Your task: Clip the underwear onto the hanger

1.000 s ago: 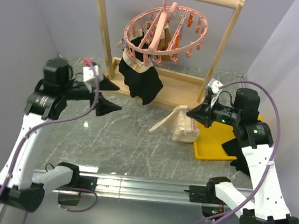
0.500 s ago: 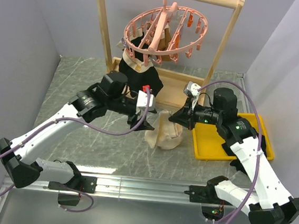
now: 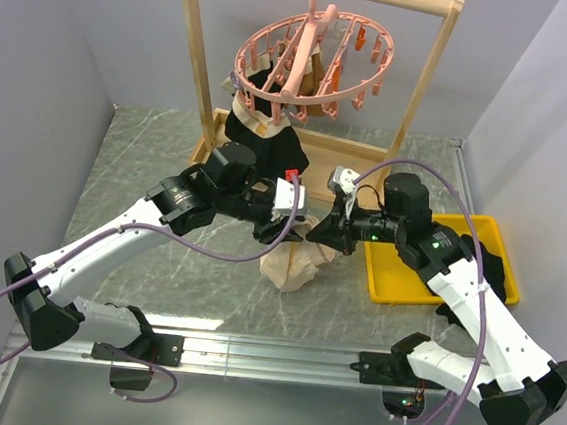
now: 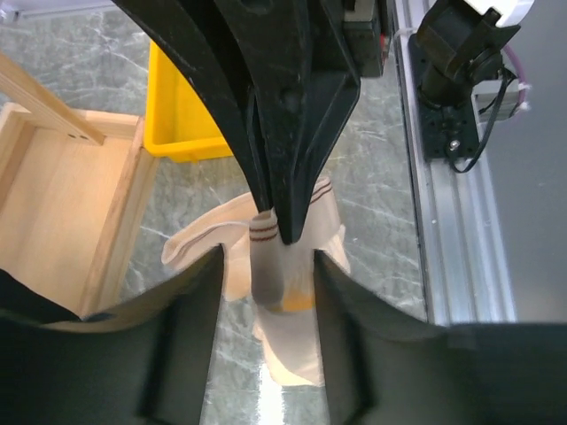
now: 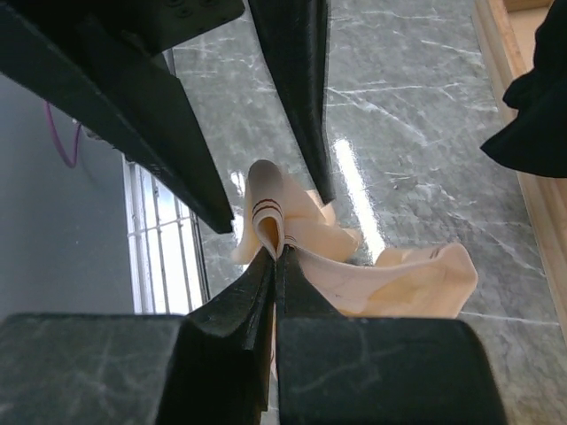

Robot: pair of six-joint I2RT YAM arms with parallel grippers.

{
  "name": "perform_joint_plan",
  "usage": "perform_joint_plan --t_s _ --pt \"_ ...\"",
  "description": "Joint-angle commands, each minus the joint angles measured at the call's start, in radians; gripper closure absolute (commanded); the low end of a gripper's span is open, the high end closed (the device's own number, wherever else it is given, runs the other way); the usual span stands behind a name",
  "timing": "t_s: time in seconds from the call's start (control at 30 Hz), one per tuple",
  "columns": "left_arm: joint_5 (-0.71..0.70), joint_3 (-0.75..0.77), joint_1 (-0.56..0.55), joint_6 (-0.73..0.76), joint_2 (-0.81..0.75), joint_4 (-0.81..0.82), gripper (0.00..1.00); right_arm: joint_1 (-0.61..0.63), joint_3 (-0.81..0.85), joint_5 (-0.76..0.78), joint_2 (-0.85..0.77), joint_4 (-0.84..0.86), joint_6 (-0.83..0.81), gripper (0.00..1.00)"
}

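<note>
Underwear [image 3: 293,266]: cream pair, lifted by a waistband fold, lower part hanging above the table [image 3: 149,149] in front of the wooden rack [image 3: 195,63].
Right gripper [image 5: 276,255]: clamped tight on that fold.
Left gripper [image 4: 267,262]: jaws apart, straddling the cloth just under the right tips; no pinch visible.
Hanger [image 3: 308,59]: pink ring high on the rack, black garments [image 3: 269,156] hanging below.
Risk: thin pinch may slip if tugged; fingertips so close could collide.
Writing: none legible; two thin dark-red waistband stripes only.

No writing, brand, number or sign can be read in any view. The underwear [image 4: 289,347] shows only thin dark stripes on its band, not lettering.
</note>
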Motion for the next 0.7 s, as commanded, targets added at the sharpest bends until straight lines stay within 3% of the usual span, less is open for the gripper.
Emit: perform_joint_plan --t_s 0.0,0.1,0.17,0.2,0.33,0.43,0.57,0.67 --pt "-0.013 0.000 -0.010 -0.032 -0.004 0.036 0.55 0.018 0.001 0.022 -0.003 0.067 -0.005 1.00" --pt "-0.027 0.023 -0.010 -0.022 0.018 -0.037 0.93 0.017 -0.004 0.039 -0.014 0.070 -0.011 0.98" --pt "-0.042 0.010 -0.010 -0.026 0.006 -0.045 0.98 0.017 -0.010 0.061 -0.021 0.075 -0.014 0.82" --pt "-0.048 -0.003 -0.008 -0.022 -0.008 -0.045 1.00 0.015 -0.021 0.074 -0.023 0.075 -0.020 0.63" --pt "-0.077 -0.076 -0.005 0.032 -0.140 -0.065 1.00 0.003 -0.055 0.170 -0.047 0.032 -0.104 0.39" --pt "-0.073 -0.156 0.007 0.088 -0.234 -0.106 1.00 -0.031 -0.102 0.188 -0.066 -0.003 -0.204 0.32" --pt "-0.045 -0.243 0.005 0.301 -0.298 -0.317 1.00 -0.064 -0.144 0.190 -0.044 -0.045 -0.360 0.32" --pt "-0.054 -0.303 0.005 0.374 -0.338 -0.381 1.00 -0.071 -0.135 0.179 0.003 -0.088 -0.465 0.32"
